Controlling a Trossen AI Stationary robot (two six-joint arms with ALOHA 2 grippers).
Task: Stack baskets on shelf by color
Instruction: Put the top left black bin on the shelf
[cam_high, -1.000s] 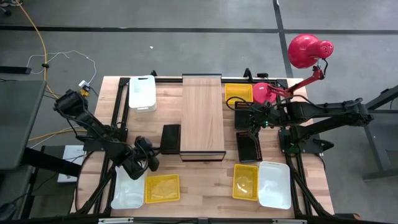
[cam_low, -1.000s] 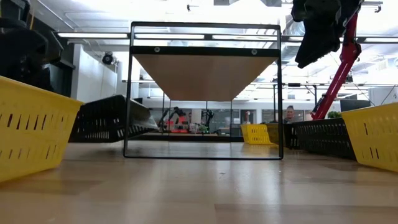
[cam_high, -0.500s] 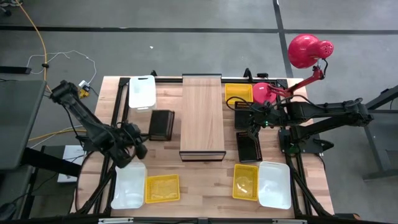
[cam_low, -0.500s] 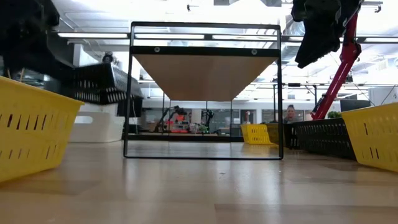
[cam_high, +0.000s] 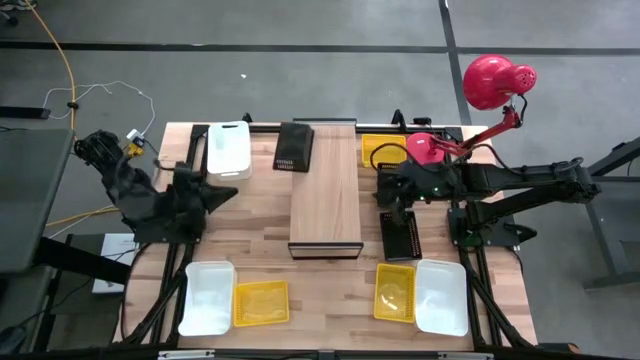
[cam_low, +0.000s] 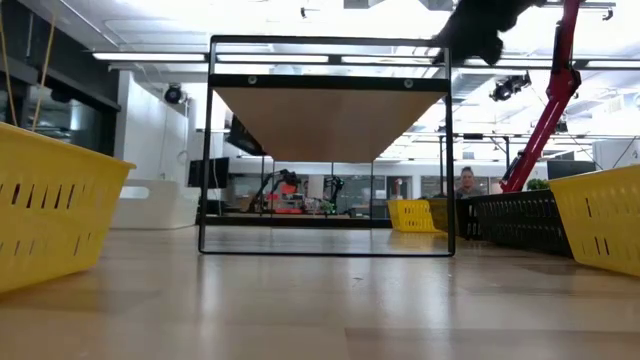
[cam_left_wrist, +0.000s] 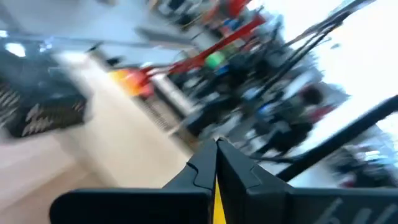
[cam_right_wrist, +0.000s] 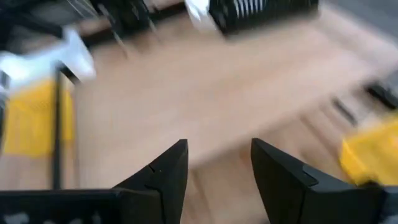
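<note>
From above, one black basket is lying at the far end of the shelf, hanging over its left edge. Its long axis is running nearly along the shelf's length, slightly skewed. I'd say the job is barely starting: the other two black baskets, three yellow baskets and three white baskets are sitting on the table around the shelf. The left gripper is hanging left of the shelf. The right gripper is hovering just right of it.

From table level, I cannot tell what is resting on the shelf.

The left wrist view is showing its fingers pressed together, holding nothing.

The right wrist view is showing its fingers spread apart, empty.
</note>
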